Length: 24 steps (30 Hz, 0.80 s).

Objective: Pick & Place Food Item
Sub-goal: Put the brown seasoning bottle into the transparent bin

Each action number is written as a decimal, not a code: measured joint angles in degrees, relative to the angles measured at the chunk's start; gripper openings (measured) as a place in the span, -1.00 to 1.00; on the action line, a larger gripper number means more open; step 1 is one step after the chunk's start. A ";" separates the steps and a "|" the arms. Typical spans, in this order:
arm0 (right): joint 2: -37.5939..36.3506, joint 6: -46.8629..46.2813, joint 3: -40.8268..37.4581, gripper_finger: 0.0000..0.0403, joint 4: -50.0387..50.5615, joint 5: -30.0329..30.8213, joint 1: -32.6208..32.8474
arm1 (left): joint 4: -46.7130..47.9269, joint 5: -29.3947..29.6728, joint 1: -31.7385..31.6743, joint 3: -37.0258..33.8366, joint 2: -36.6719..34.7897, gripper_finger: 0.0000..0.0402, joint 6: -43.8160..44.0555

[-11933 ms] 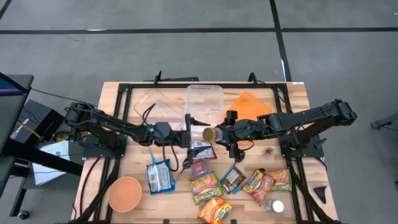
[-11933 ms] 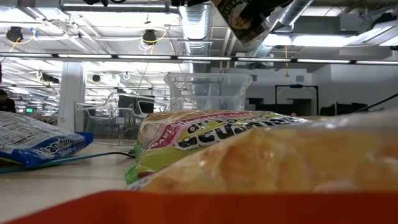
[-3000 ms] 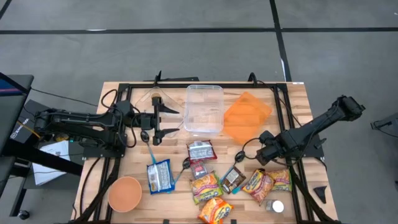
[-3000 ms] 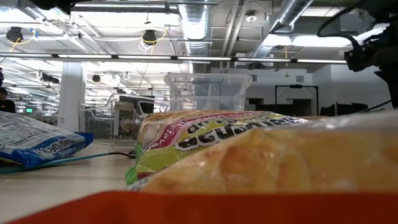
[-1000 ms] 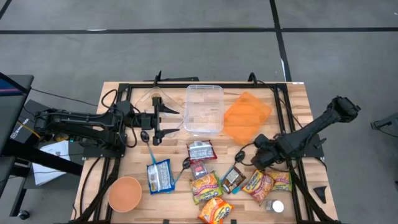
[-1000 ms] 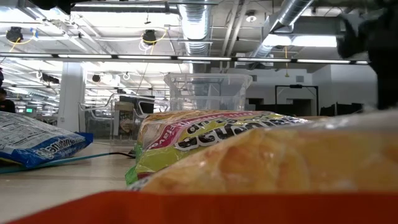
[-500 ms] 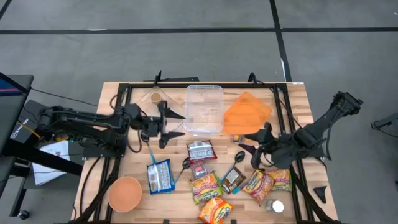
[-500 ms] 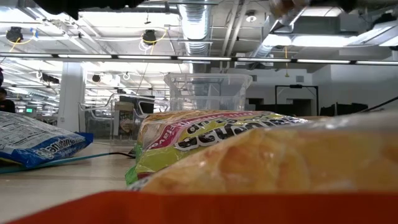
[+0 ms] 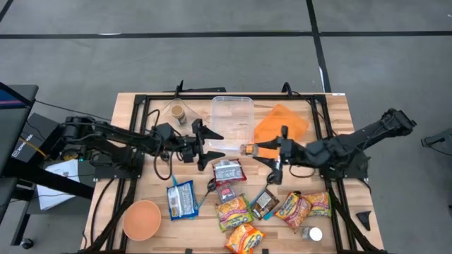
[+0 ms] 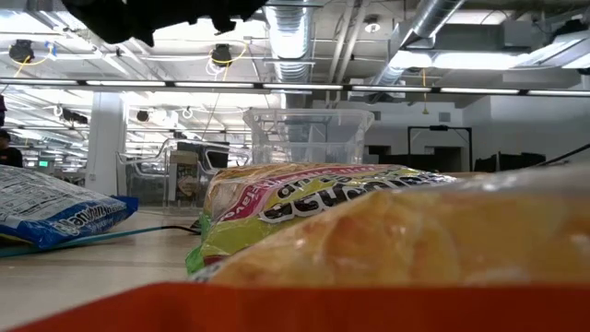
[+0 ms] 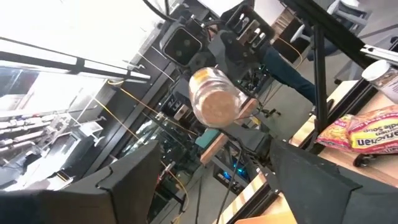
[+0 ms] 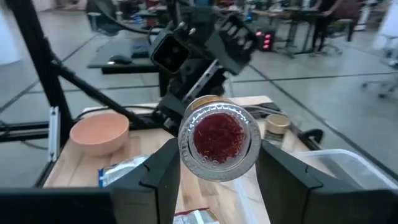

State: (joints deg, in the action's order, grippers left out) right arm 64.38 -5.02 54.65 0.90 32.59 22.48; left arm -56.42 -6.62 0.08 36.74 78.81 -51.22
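A small glass spice jar [image 9: 248, 149] with red-brown contents is held in the air over the table's middle, lying level. It also shows in the right wrist view [image 12: 219, 138] and the left wrist view [image 11: 214, 99]. My right gripper [image 9: 265, 154] is shut on it. My left gripper [image 9: 212, 144] is open and empty. It faces the jar from the table's left, a short way off, with its fingers [image 11: 134, 180] spread wide. My right gripper pinches the jar's round side [image 12: 186, 152] between its two fingers [image 12: 158, 171]. The fingers come level from the table's right and lie along the jar. The jar is lifted clear of the table and lies level, its free end [image 11: 214, 109] facing my left gripper.
A clear plastic container [image 9: 232, 121] and an orange cloth [image 9: 282, 121] lie at the far middle. A second jar [image 9: 178, 111] stands at the far left. Several snack packets [image 9: 233, 210], a blue packet [image 9: 181, 200] and an orange bowl [image 9: 142, 219] lie at the near side.
My right gripper has risen from the table's right part and gone toward the table's left with the jar, turning level. My left gripper has gone toward the table's right, toward the jar, and stays open.
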 joint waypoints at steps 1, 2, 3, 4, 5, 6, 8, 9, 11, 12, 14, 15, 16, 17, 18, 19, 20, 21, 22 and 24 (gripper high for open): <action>0.68 0.38 0.00 -0.16 -1.30 -2.23 -1.11 | -0.09 0.23 0.00 0.69 0.86 0.53 0.00; 1.40 0.78 0.00 -0.16 -2.70 -4.16 -2.23 | -0.15 0.38 0.00 1.26 1.58 0.57 0.00; 2.21 1.06 0.00 -0.16 -3.88 -6.13 -3.23 | -0.17 0.59 0.00 1.69 2.13 0.60 0.00; 3.01 1.32 0.00 -0.16 -4.76 -8.07 -4.10 | -0.20 0.62 0.02 2.11 2.67 0.65 0.00; 3.73 1.66 -0.01 -0.16 -5.40 -9.79 -4.93 | -0.27 0.63 0.23 2.42 3.12 0.69 0.00; 4.34 2.00 -0.02 -0.16 -6.09 -11.20 -5.64 | -0.31 0.63 0.37 2.70 3.51 0.73 0.00; 5.12 2.18 -0.02 -0.16 -7.61 -13.50 -6.74 | -0.22 0.60 0.44 2.79 3.53 0.81 0.00; 5.33 2.22 -0.02 -0.16 -8.09 -14.37 -7.23 | -0.48 0.64 0.63 2.79 3.40 0.84 0.00; 5.42 2.50 -0.02 -0.16 -8.30 -14.97 -7.82 | -0.98 0.63 1.09 2.79 3.32 0.89 0.01; 5.40 2.63 -0.02 -0.16 -8.84 -14.99 -8.04 | -1.20 0.62 1.49 2.79 3.32 0.91 0.00; 5.38 3.06 -0.02 -0.16 -9.93 -15.01 -8.09 | -2.32 0.60 2.28 2.79 3.32 0.93 0.00; 5.37 3.57 -0.02 -0.16 -10.26 -15.01 -8.11 | -2.98 0.58 2.59 2.79 3.32 0.93 0.01; 5.38 3.92 -0.02 -0.16 -10.57 -15.04 -8.11 | -3.40 0.60 2.85 2.79 3.32 0.92 0.02; 5.38 4.12 -0.02 -0.16 -10.90 -15.12 -8.09 | -3.68 0.60 3.09 2.79 3.32 0.91 0.18; 5.38 4.39 -0.02 -0.16 -11.18 -15.21 -8.09 | -4.13 0.59 3.28 2.79 3.32 0.90 0.49; 5.61 4.79 -0.02 -0.16 -11.47 -15.23 -8.09 | -4.83 0.60 3.43 2.79 3.32 0.88 0.68; 6.29 5.10 0.00 -0.16 -12.58 -15.22 -8.11 | -5.41 0.60 3.54 2.79 3.32 0.86 0.72; 6.93 5.43 0.03 -0.16 -13.46 -15.52 -8.30 | -5.57 0.61 3.67 2.79 3.32 0.85 0.72; 7.46 5.57 -0.04 -0.16 -13.71 -16.27 -8.48 | -5.51 0.60 3.65 2.79 3.32 0.83 0.72; 8.59 5.70 -0.06 -0.16 -15.60 -18.26 -9.43 | -5.58 0.99 3.65 2.79 3.32 0.81 1.15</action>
State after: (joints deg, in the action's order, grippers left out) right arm 72.97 0.68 54.59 -14.70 14.33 13.05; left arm -62.00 -5.63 3.73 39.53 82.13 -50.07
